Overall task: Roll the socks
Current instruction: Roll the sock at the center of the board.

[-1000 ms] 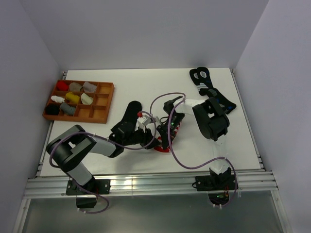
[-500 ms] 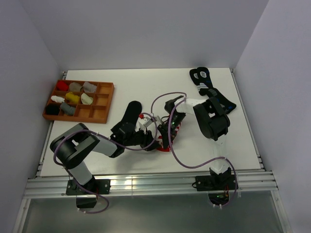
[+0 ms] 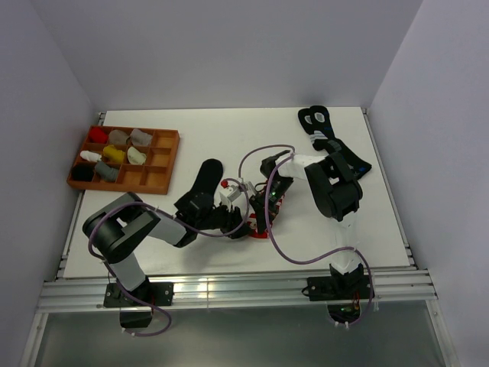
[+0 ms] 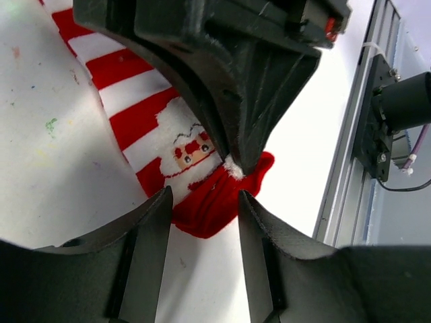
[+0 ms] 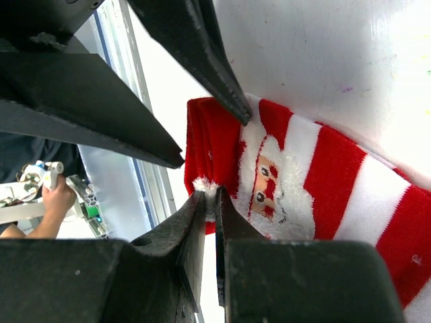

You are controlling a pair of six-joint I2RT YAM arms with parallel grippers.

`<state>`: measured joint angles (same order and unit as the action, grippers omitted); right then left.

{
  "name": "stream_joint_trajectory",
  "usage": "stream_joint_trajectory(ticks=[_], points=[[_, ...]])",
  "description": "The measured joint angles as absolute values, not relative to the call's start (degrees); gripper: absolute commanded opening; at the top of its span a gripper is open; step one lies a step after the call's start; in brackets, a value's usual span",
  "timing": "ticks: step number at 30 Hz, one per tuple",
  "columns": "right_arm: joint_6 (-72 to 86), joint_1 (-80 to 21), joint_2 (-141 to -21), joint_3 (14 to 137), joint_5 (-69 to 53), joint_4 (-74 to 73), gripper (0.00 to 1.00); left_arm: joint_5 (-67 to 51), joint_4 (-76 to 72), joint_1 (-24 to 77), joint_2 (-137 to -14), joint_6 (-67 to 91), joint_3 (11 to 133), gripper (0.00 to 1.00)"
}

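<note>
Top view: striped sock (image 3: 258, 235) at middle of table (image 3: 229, 141), long axis from 1 down to 7 o'clock; black sock (image 3: 206, 174) just beside it at 10 o'clock, untouched

Left wrist view: left fingers (image 4: 153, 229) parted, gripping nothing, red end of striped sock in the gap at 12 o'clock, rest of it off toward 11

Right wrist view: right fingers (image 5: 193, 229) pinched shut on that same end, stripes away toward 4 o'clock; likely a roll from here along that axis

Orange tray (image 3: 159, 177), sock bundles (image 3: 114, 154) — mostly plain light or bright socks (image 3: 315, 122)
</note>
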<state>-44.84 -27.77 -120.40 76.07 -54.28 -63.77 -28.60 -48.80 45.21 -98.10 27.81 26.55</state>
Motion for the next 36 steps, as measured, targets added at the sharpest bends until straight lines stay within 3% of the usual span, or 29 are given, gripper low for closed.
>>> stream_joint_trajectory(ticks=[6, 16, 26, 33, 36], points=[[-45.08, -27.7, -120.4, 76.01, -54.28, -63.86, 0.0, -27.29, -46.06, 45.23, -98.08, 26.15, 27.49, 0.52], [-45.5, -27.7, -120.4, 75.53, -54.19, -63.96, 0.0, -26.63, -44.49, 45.28, -98.08, 25.26, 28.53, 0.45], [-44.77, -27.57, -120.4, 75.48, -54.06, -63.68, 0.0, -26.87, -44.45, 45.71, -98.1, 25.15, 28.84, 0.45], [-44.07, -26.85, -120.4, 75.42, -53.93, -62.96, 0.0, -27.2, -43.86, 46.26, -98.65, 25.12, 29.95, 0.28], [-43.48, -26.74, -120.38, 75.42, -53.58, -62.28, 0.0, -27.2, -43.07, 46.44, -99.31, 25.12, 30.65, 0.26]])
